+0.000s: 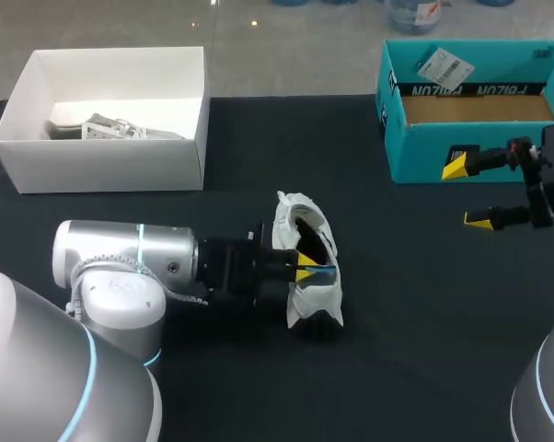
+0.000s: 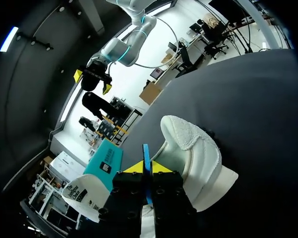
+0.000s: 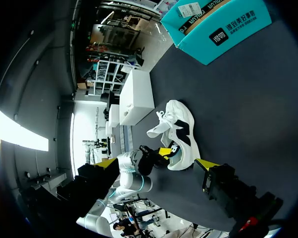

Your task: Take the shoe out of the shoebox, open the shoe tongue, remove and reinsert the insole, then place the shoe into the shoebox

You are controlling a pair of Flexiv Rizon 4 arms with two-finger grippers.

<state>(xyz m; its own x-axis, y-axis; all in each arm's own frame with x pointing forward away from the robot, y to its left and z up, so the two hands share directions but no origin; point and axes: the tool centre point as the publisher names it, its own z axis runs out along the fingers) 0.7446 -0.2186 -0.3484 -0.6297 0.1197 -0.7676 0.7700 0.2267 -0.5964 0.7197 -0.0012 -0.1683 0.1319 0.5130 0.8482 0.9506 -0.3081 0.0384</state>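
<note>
The white shoe [image 1: 306, 299] with black panels stands on its sole in the middle of the dark table. My left gripper [image 1: 306, 271] reaches into its opening, fingers shut on the thin blue edge of the insole [image 1: 326, 272]. In the left wrist view the blue insole [image 2: 146, 154] stands upright between the two yellow tips of the left gripper [image 2: 147, 167], with the shoe's [image 2: 203, 158] fleecy collar just ahead. My right gripper [image 1: 467, 192] hangs open in front of the teal shoebox [image 1: 424, 157], holding nothing. From the right wrist the shoe [image 3: 181, 131] lies ahead of the right gripper [image 3: 155, 164].
A white open box [image 1: 102, 166] with another shoe and paper inside stands at the back left. The teal shoebox [image 3: 223, 34] sits at the back right, its cardboard floor showing. Dark tabletop lies between the shoe and the teal box.
</note>
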